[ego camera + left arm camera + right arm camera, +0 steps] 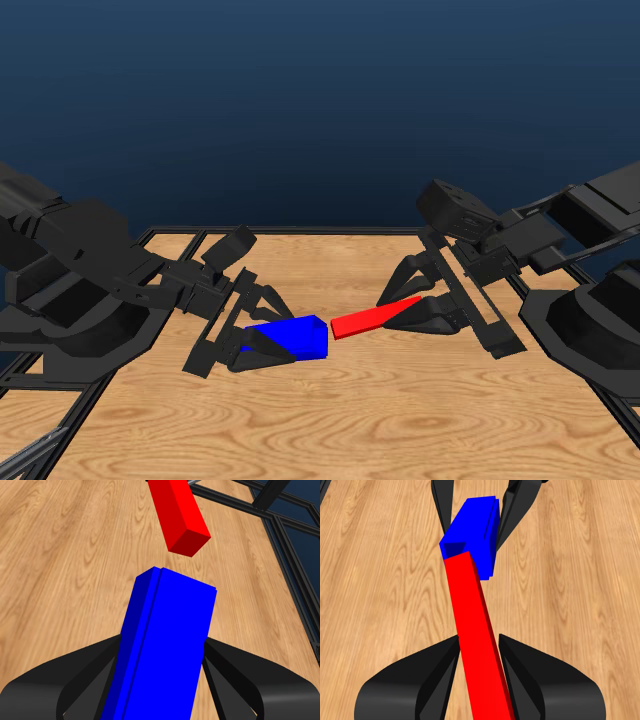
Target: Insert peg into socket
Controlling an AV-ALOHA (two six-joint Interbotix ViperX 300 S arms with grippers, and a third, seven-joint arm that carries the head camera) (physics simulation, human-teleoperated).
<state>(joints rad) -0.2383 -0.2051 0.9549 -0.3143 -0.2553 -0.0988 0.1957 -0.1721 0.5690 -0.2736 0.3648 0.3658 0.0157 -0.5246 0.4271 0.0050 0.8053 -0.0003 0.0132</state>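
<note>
Red peg — clamped between right jaws

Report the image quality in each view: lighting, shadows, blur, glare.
Head view: sharp, evenly lit, dark blue backdrop, no glare; the socket and peg show flat shading. Left wrist view: crisp, with the peg's end face darker than its top. Right wrist view: no blur, the socket's hollow end reads dark; the table shows no clear cast shadows.

Wooden table, black frame rails, dark blue backdrop
</note>
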